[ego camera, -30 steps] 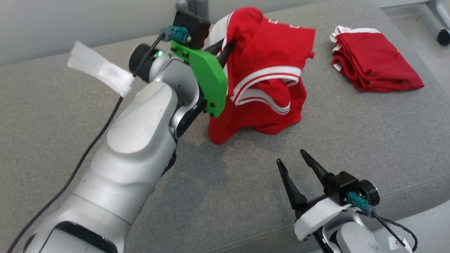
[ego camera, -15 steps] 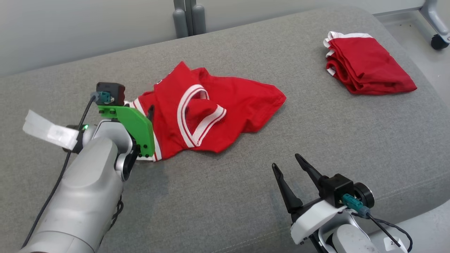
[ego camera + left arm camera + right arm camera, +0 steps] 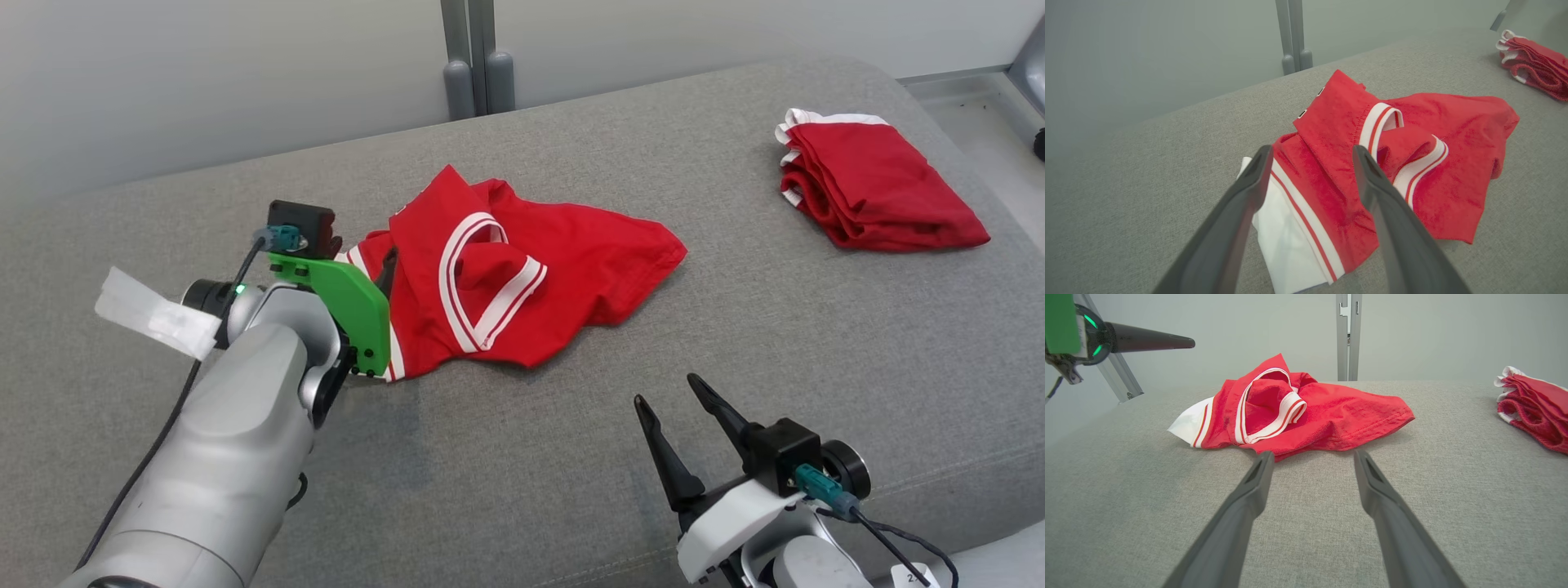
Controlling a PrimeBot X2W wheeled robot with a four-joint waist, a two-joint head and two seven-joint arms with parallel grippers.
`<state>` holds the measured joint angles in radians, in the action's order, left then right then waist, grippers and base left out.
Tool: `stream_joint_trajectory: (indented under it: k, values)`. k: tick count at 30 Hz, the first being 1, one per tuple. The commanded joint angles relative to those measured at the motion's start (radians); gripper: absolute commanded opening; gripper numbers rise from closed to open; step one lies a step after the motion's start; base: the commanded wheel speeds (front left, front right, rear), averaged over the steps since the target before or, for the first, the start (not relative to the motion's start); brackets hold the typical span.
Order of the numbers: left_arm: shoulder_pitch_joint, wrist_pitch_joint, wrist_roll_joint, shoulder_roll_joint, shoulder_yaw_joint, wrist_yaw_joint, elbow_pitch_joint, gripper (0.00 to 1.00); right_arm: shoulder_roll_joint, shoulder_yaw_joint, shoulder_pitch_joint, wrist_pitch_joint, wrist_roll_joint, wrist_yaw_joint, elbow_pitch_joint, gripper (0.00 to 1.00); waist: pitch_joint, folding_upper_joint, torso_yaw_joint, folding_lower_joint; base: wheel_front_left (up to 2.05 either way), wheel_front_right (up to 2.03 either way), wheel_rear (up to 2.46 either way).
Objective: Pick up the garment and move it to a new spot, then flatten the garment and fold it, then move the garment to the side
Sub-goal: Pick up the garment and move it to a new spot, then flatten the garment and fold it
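1. The crumpled red garment with white striped trim (image 3: 531,278) lies in a loose heap on the grey fabric cushion (image 3: 735,351). Its white-banded edge sits in the gap between the fingers of the left gripper (image 3: 1311,153)
2. The left jaws stand wide apart and grip nothing. Cloth shows between them, but neither finger appears to press on it
3. The right gripper (image 3: 666,389) is spread just as wide and is empty. There is bare cushion between its jaws, and the garment's near edge lies just beyond their tips
4. With the garment lying free and no jaw closed on it, the move to a new spot looks done, so I judge flattening to be the step in hand. The heap is bunched, with 1 trimmed opening doubled over on itself
5. The next move calls for 2 separate grips. The left jaws could close on the banded edge already in their gap, and the right jaws would have to reach forward to the far red corner. Then both would draw apart, low over the cushion
6. The left wrist view shows a plain white panel (image 3: 1286,245) under the banded edge, beside the left-hand finger. In the head view the green plastic plate (image 3: 351,302) on that wrist covers this spot
7. The right wrist view, low to the cushion, shows how high the heap stands; the head view gives its outline
8. A folded red garment (image 3: 878,192) lies well apart, to the right of both pairs of jaws
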<state>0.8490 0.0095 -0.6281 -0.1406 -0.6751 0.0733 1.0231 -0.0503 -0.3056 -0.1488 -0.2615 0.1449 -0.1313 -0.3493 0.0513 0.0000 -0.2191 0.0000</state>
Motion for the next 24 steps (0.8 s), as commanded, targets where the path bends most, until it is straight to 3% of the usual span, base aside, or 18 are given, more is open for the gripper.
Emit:
stream_joint_trajectory:
  k: [1, 10, 24]
  values:
    - [0.010, -0.004, 0.006, 0.003, -0.003, 0.004, -0.003, 1.00, 0.000, -0.002, 0.009, -0.004, -0.003, 0.001, 0.000, 1.00, -0.001, 0.0000, -0.002, 0.0000, 0.00, 0.00, 0.00]
    - [0.027, 0.006, 0.033, 0.052, -0.071, 0.022, -0.037, 1.00, 0.000, 0.000, -0.011, -0.004, 0.011, 0.001, 0.016, 1.00, 0.062, 0.0000, -0.068, 0.0000, 0.00, 0.00, 0.00]
    - [0.107, 0.019, 0.109, 0.081, -0.185, 0.006, -0.024, 1.00, 0.000, 0.010, -0.036, -0.004, 0.043, 0.001, 0.051, 1.00, 0.172, 0.0000, -0.172, 0.0000, 0.00, 0.00, 0.00]
